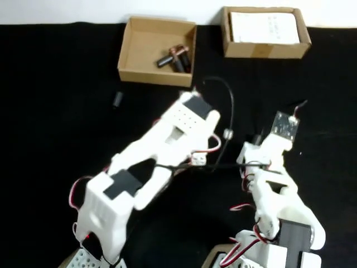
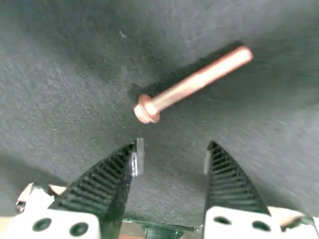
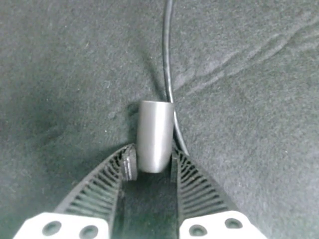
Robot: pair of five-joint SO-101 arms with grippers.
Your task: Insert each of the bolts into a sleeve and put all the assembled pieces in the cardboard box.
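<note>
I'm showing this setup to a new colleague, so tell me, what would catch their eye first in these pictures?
A copper bolt lies on the black cloth just ahead of the open left tool. The right tool grips a grey sleeve beside a black cable, and a cardboard box at the cloth's far side holds a few assembled pieces.

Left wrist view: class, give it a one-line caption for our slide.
Open left gripper just short of a copper bolt lying on dark cloth.
</note>
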